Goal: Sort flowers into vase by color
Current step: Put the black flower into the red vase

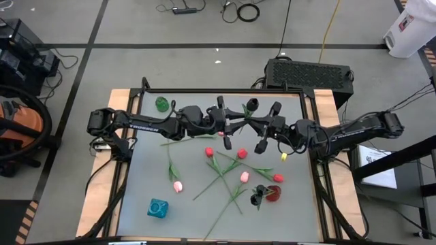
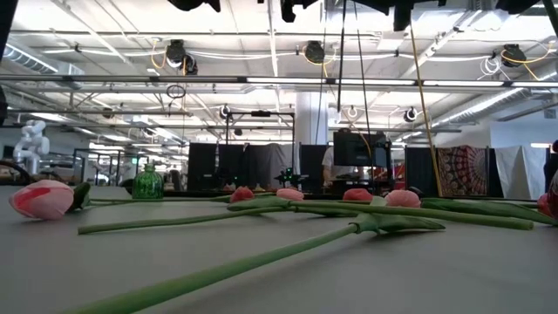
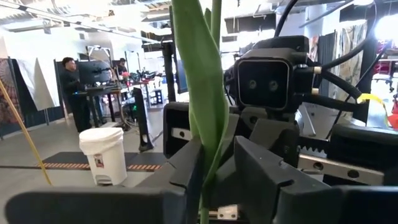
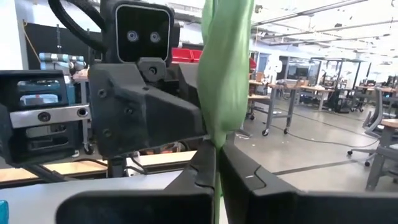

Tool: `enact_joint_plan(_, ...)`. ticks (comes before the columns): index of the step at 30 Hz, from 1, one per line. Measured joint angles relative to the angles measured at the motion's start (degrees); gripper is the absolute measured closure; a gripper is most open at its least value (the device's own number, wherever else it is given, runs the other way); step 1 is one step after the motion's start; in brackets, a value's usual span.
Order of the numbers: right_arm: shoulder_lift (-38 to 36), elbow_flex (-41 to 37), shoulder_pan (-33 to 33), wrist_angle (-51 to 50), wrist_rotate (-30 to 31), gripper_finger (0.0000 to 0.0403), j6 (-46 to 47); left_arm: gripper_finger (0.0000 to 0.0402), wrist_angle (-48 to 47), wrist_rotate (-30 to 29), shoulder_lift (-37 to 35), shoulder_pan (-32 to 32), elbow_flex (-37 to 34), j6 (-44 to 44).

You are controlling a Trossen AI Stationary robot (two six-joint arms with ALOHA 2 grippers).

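A black-headed flower [image 1: 252,104] with a green stem is held up over the far middle of the table, between my two grippers, which face each other. My right gripper [image 4: 216,165] [image 1: 253,127] is shut on its stem. My left gripper [image 3: 217,168] [image 1: 235,124] is open, with one finger on either side of the same stem and leaf [image 3: 202,93]. Pink and red flowers [image 1: 225,170] lie flat on the grey table, their stems crossing. My right gripper pinches the flower's stem and its wrapped leaf [image 4: 217,134] between its two fingers. The fingers come in level from the table's right and lie across the stem. The stem rises past the fingers, and the flower is clear of the table. My left gripper: I cannot tell whether the leaf [image 3: 200,158] touches one finger.
A green vase [image 1: 161,103] stands at the far left and a teal vase [image 1: 158,208] at the near left. A red vase [image 1: 274,195] stands at the near right with a dark thing [image 1: 259,196] beside it. The table's wooden rim [image 1: 102,190] runs along its sides.
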Motion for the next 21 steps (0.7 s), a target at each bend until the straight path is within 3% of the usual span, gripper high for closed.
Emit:
enact_joint_plan(6, -4.2, 0.0, 0.2, -4.1, 0.2, 0.0403, -0.1, 0.0301, -0.2, 0.0, 0.0, 0.0, 0.0, 0.4)
enact_joint_plan(21, -21.8, 0.0, 3.6, -29.8, 0.1, 0.0402, 4.5, 0.0301, -5.2, -0.7, -0.4, 0.1, 0.0, 0.4)
